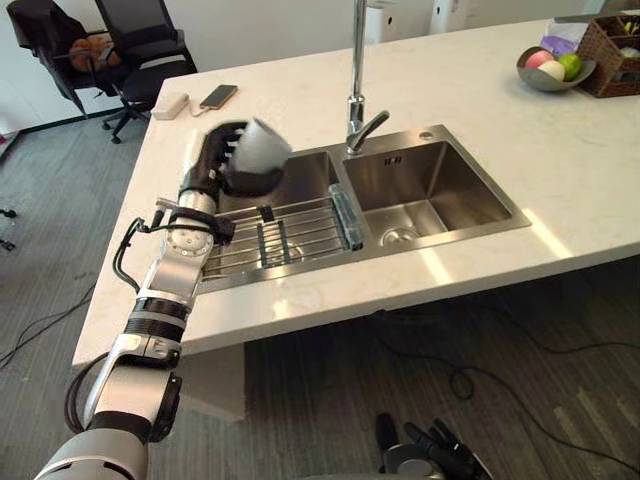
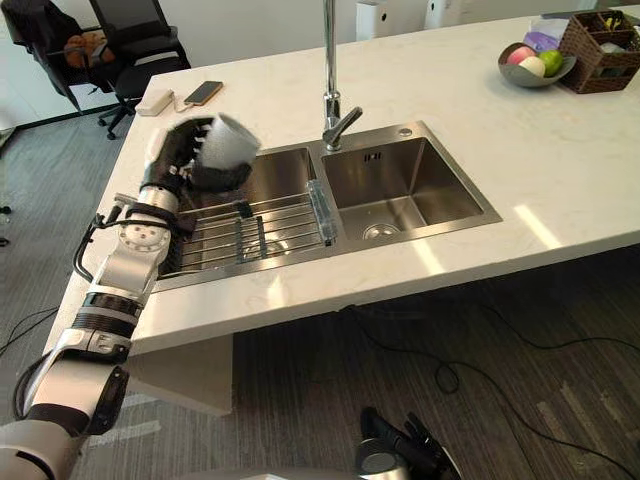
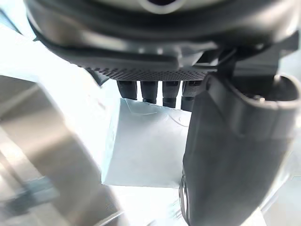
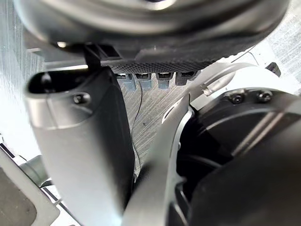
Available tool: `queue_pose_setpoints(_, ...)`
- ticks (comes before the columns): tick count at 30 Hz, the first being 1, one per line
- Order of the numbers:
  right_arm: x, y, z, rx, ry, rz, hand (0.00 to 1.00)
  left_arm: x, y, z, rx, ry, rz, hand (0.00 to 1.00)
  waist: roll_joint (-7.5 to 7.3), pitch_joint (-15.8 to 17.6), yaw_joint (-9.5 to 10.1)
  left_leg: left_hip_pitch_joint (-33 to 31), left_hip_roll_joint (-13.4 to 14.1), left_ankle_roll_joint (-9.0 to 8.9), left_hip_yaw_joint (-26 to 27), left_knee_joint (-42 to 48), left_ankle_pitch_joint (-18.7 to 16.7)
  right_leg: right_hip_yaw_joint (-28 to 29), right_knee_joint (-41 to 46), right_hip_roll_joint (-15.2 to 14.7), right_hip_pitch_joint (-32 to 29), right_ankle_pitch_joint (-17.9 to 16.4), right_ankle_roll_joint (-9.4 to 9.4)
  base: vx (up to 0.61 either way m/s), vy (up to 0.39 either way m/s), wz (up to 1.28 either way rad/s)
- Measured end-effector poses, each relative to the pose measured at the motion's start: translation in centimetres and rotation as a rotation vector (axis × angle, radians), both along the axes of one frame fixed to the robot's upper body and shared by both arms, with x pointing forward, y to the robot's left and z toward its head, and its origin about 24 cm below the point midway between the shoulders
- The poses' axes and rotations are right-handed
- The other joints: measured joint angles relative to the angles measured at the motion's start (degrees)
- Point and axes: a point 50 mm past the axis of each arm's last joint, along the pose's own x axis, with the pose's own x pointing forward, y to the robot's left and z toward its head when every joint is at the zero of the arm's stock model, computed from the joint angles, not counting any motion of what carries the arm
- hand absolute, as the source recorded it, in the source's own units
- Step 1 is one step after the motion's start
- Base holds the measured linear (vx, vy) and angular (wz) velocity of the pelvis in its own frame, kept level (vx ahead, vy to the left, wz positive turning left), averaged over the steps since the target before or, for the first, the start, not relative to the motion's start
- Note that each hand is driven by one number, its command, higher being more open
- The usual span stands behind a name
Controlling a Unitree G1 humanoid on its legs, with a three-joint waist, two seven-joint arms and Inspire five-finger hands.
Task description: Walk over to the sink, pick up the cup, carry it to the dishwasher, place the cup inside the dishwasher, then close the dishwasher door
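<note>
White cup clasped in the left hand over the sink.
Dark fingers curled over one side of the smooth cup and the thumb pressed the other, as the left wrist view showed. The eye views placed it tilted, above the wire rack in the steel sink's left basin, set in a pale worktop. The right hand hung low, fingers loosely straight.

sink set in counter | rack in its left half | tap behind, centre | phone far left | bowl far right
</note>
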Motion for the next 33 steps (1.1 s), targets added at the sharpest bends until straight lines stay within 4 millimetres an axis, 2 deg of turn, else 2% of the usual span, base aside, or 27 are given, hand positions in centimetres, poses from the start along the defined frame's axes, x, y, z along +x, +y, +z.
queue_pose_setpoints(3,-0.3,0.1,-0.1,-0.011,0.009,-0.011,1.0,-2.1,0.8,0.5,-0.086,-0.104,0.028,0.0,-0.35,-0.2,0.85,-0.2,-0.2,0.28,-1.0,0.4,0.1,-0.8,0.0,-0.4,0.5,0.0,0.02,-0.06,-0.003,0.17)
queue_pose_setpoints(6,-1.0,0.2,-0.2,-0.023,0.027,-0.029,1.0,-4.8,1.5,-0.5,-0.206,-0.177,0.064,0.0,-1.27,-0.8,2.55,-1.2,-0.4,0.95,-2.6,0.8,0.2,-2.0,-0.3,-1.1,0.7,0.1,0.07,-0.09,-0.01,0.25)
queue_pose_setpoints(8,-1.8,0.3,-0.3,-0.031,0.046,-0.04,1.0,-7.0,1.8,-2.7,-0.265,-0.171,0.109,0.0,-2.06,-1.7,4.13,-2.3,-0.4,1.3,-4.2,1.4,0.2,-3.5,-0.3,-1.5,0.8,0.0,0.1,-0.07,-0.019,0.33)
queue_pose_setpoints(12,-2.3,0.3,-0.3,-0.05,0.06,-0.03,1.0,-10.2,2.1,-6.5,-0.321,-0.083,0.19,0.0,-2.67,-2.2,6.41,-3.3,-0.8,1.78,-7.1,2.0,0.3,-6.1,-0.3,-2.6,1.8,-0.3,0.46,-0.04,0.001,0.44)
queue_pose_setpoints(14,-2.1,0.4,-0.3,-0.056,0.062,0.004,1.0,-12.2,2.2,-8.5,-0.346,-0.019,0.242,0.0,-2.98,-2.3,7.4,-6.6,-0.8,2.39,-10.4,4.5,0.0,-9.3,-0.2,-3.6,1.8,-0.6,0.81,-0.03,0.004,0.69)
queue_pose_setpoints(17,-1.0,0.3,-0.3,-0.069,0.058,0.08,1.0,-13.5,2.3,-10.0,-0.348,0.04,0.281,0.0,-2.77,-1.9,8.61,-11.5,-0.9,2.42,-15.9,7.9,0.0,-14.4,0.1,-4.4,1.8,-0.7,0.87,-0.03,-0.012,1.04)
queue_pose_setpoints(19,0.0,-0.1,-0.2,-0.111,0.071,0.187,1.0,-14.6,2.4,-10.5,-0.354,0.055,0.313,0.0,-2.69,-0.9,10.41,-15.0,-1.9,1.81,-22.3,6.1,3.2,-21.0,0.1,-5.4,1.8,-1.6,0.58,-0.06,-0.041,1.43)
queue_pose_setpoints(20,0.2,-0.4,-0.1,-0.121,0.075,0.206,1.0,-14.8,2.4,-10.7,-0.355,0.057,0.32,0.0,-2.56,-0.8,11.07,-15.4,-2.1,1.55,-23.8,4.5,4.6,-22.6,0.1,-5.5,1.7,-2.2,0.49,-0.07,-0.084,1.49)
queue_pose_setpoints(21,0.7,-1.1,0.0,-0.14,0.082,0.221,1.0,-15.3,2.4,-11.1,-0.366,0.061,0.339,0.0,-1.86,-0.5,12.13,-15.9,-1.8,2.45,-26.1,0.8,5.9,-25.6,0.2,-5.1,1.8,-3.8,-0.11,-0.09,-0.113,1.46)
queue_pose_setpoints(22,1.5,-1.2,-0.1,-0.143,0.089,0.216,1.0,-15.7,2.4,-11.2,-0.374,0.055,0.347,0.0,-1.89,0.2,12.69,-15.6,0.8,6.46,-18.5,-1.7,6.4,-29.4,0.1,-5.3,2.5,-4.1,-0.2,-0.08,-0.114,1.56)
queue_pose_setpoints(23,1.8,-1.2,-0.1,-0.142,0.088,0.212,1.0,-15.9,2.4,-11.3,-0.378,0.052,0.349,0.0,-2.48,0.7,12.68,-15.8,2.1,8.15,-13.4,-0.4,5.5,-31.6,0.1,-6.4,2.9,-4.5,-0.64,-0.04,-0.066,1.64)
queue_pose_setpoints(24,2.7,-1.3,0.0,-0.143,0.07,0.202,1.0,-15.9,2.1,-11.2,-0.384,0.037,0.339,0.0,-2.55,1.8,12.37,-18.5,4.7,8.78,-4.2,8.7,4.6,-35.2,0.5,-7.7,4.3,-4.7,-1.12,-0.01,0.024,1.77)
queue_pose_setpoints(25,3.9,-2.6,0.5,-0.167,0.05,0.178,1.0,-16.1,1.5,-11.4,-0.392,0.033,0.315,0.0,-1.34,2.2,12.84,-19.1,9.0,12.91,7.1,22.8,6.4,-39.1,4.0,-8.7,5.5,-6.5,-1.11,0.0,0.06,1.76)
queue_pose_setpoints(26,4.4,-3.3,0.9,-0.183,0.033,0.167,1.0,-16.1,1.3,-11.4,-0.394,0.029,0.305,0.0,-0.4,2.1,12.83,-19.8,9.9,13.23,9.9,23.7,6.9,-40.4,6.7,-9.1,5.6,-8.0,-0.62,-0.04,0.065,1.67)
queue_pose_setpoints(27,5.1,-3.6,1.2,-0.192,0.0,0.15,1.0,-15.8,1.0,-11.0,-0.384,0.011,0.274,0.0,-0.29,2.4,12.2,-20.5,10.3,14.53,11.3,24.0,8.1,-40.6,9.8,-10.0,5.1,-10.7,-0.47,-0.15,0.036,1.76)
queue_pose_setpoints(28,5.5,-3.7,1.5,-0.196,-0.025,0.14,1.0,-15.7,0.9,-10.5,-0.37,-0.014,0.252,0.0,-1.81,1.7,11.07,-18.8,5.5,12.44,8.6,13.7,11.9,-40.6,9.0,-10.2,4.9,-11.9,-1.18,-0.17,0.026,2.07)
queue_pose_setpoints(29,5.7,-3.6,1.4,-0.189,-0.043,0.105,1.0,-15.6,0.8,-10.0,-0.371,-0.043,0.243,0.0,-2.13,1.7,10.86,-17.4,5.8,11.94,9.4,16.4,7.6,-44.3,9.1,-10.6,5.9,-11.8,-1.29,-0.16,0.003,1.68)
queue_pose_setpoints(30,6.1,-3.7,1.6,-0.194,-0.058,0.085,1.0,-15.8,0.8,-10.0,-0.373,-0.054,0.246,0.0,-2.04,1.7,11.07,-15.8,6.8,11.34,10.8,19.4,5.0,-45.2,9.9,-10.5,6.1,-11.9,-1.34,-0.03,0.003,1.27)
queue_pose_setpoints(31,6.7,-3.9,1.8,-0.206,-0.079,0.072,1.0,-15.7,0.5,-10.0,-0.378,-0.057,0.236,0.0,-1.15,1.4,11.05,-12.1,5.3,7.17,10.9,13.1,5.7,-47.1,11.9,-10.7,6.5,-11.9,-1.28,-0.09,0.12,1.03)
queue_pose_setpoints(32,7.1,-4.0,1.9,-0.212,-0.087,0.07,1.0,-15.5,0.1,-9.8,-0.379,-0.059,0.208,0.0,-0.38,1.2,10.83,-11.4,4.1,5.91,11.4,7.5,6.5,-49.6,13.5,-11.0,6.3,-12.5,-1.87,-0.11,0.178,1.0)
queue_pose_setpoints(33,7.2,-3.9,1.9,-0.211,-0.088,0.071,1.0,-15.4,-0.2,-9.8,-0.38,-0.057,0.193,0.0,-0.38,1.2,10.89,-10.7,3.4,5.39,11.8,4.6,7.1,-50.5,14.4,-11.4,6.3,-12.9,-1.82,-0.18,0.24,0.79)
